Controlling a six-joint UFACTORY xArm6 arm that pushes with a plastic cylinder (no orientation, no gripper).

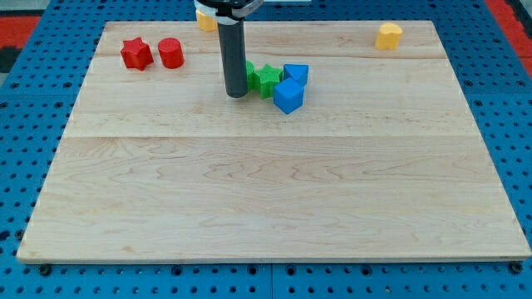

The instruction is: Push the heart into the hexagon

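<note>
My tip [235, 95] rests on the board in the upper middle, touching or almost touching the left side of a green block [249, 73] that the rod partly hides. A green star [268, 80] sits just right of it, with a blue block [296, 74] and a blue cube [288, 96] packed against it. A yellow block [204, 20], its shape hidden behind the rod, lies at the top edge above my tip. A yellow heart block [388, 36] lies at the view's top right, far from my tip.
A red star [136, 54] and a red rounded block [170, 52] sit side by side at the view's top left. The wooden board [266, 199] lies on a blue pegboard surface.
</note>
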